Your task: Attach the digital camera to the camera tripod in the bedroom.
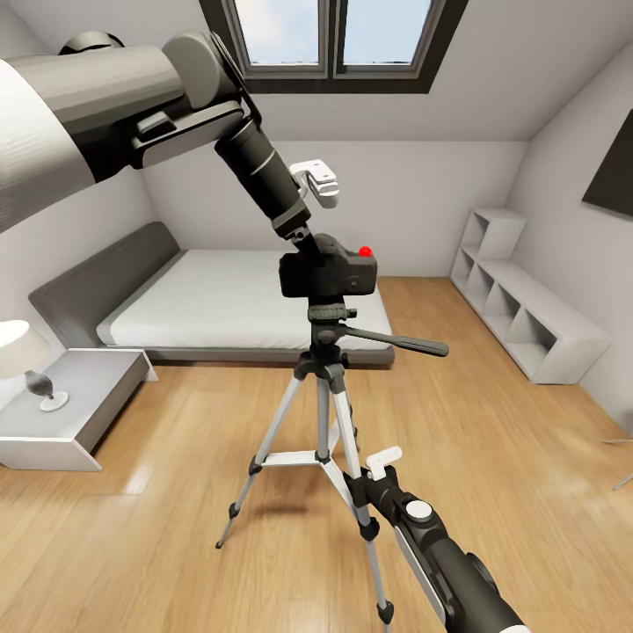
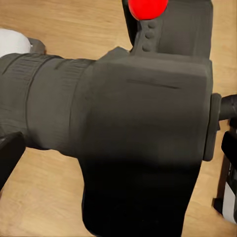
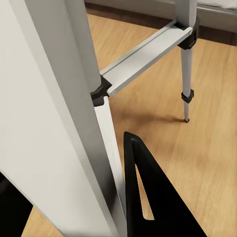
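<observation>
The digital camera (image 1: 327, 272), black with a red button (image 1: 366, 251), sits on the dark head of the camera tripod (image 1: 323, 413), whose pan handle (image 1: 396, 341) points right. My left gripper (image 1: 303, 242) reaches down from the upper left and is open around the camera. In the left wrist view the camera body (image 2: 148, 123) sits between dark fingers (image 2: 9, 160) at both edges. My right gripper (image 1: 362, 505) is low at the front, shut around a silver tripod leg (image 3: 54, 123). One black finger (image 3: 148, 197) lies right beside that leg.
A low grey bed (image 1: 246, 299) lies behind the tripod, under the skylight (image 1: 334, 35). A grey nightstand (image 1: 70, 413) with a lamp (image 1: 22, 352) stands at the left. A white cubby shelf (image 1: 519, 308) lines the right wall. Light wood floor (image 1: 510, 457) spreads around the tripod's feet.
</observation>
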Controlling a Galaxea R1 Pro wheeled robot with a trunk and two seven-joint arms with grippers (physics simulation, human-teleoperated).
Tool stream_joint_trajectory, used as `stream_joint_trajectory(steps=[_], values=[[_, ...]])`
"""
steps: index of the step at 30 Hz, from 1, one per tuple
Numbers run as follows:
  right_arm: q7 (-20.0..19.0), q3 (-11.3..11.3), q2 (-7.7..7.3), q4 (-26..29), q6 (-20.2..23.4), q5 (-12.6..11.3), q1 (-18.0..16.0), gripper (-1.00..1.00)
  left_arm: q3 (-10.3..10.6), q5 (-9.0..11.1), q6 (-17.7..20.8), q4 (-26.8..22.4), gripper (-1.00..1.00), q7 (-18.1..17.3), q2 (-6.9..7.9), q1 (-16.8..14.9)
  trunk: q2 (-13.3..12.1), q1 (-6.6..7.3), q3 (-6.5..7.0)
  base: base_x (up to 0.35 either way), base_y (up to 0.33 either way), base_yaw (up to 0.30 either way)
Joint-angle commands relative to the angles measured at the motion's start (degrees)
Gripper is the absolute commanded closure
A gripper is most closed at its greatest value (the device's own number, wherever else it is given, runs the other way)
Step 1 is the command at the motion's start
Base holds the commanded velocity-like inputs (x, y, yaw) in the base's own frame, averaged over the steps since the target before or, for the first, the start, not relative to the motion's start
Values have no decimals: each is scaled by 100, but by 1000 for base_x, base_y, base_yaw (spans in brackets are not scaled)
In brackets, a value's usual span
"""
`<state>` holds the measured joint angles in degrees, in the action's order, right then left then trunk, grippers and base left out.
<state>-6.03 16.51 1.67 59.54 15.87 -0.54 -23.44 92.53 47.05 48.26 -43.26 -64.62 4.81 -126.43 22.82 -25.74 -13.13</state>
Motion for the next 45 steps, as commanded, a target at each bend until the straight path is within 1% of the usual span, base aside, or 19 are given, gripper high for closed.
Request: stream_joint_trajectory(steps=[1,10,19,28,33,34,38,39,42,45], values=[[50,-8,0,-7,31,125,-3,100,23,41,37,-5,-100,6,4,-14,10,-4,-13,0,0,0],[50,-7,0,-4,31,128,-3,100,25,43,41,9,-100,9,2,-14,10,-4,-13,0,0,0],[50,-7,0,-4,31,207,-3,100,28,43,43,10,-100,10,4,-14,10,-4,-13,0,0,0],[50,-7,0,-4,31,227,-3,100,9,65,43,46,-100,16,16,-14,10,-4,-13,0,0,0],[50,-7,0,-4,31,229,-3,100,-62,109,41,218,-100,188,53,-14,10,-4,-13,0,0,0],[50,-9,0,-4,31,230,-3,100,-103,119,39,330,-100,267,71,-14,10,-4,-13,0,0,0],[50,-12,0,-1,31,230,-3,100,-249,131,36,569,-100,361,156,-14,10,-4,-13,0,0,0],[50,-13,0,1,31,230,-3,100,-347,133,33,671,-100,387,243,-14,10,-4,-13,0,0,0],[50,-15,0,3,31,230,-3,100,-538,134,29,776,-100,411,413,-14,10,-4,-13,0,0,0],[50,-15,0,4,31,230,-3,100,-797,136,28,828,-100,426,592,-14,10,-4,-13,0,0,0]])
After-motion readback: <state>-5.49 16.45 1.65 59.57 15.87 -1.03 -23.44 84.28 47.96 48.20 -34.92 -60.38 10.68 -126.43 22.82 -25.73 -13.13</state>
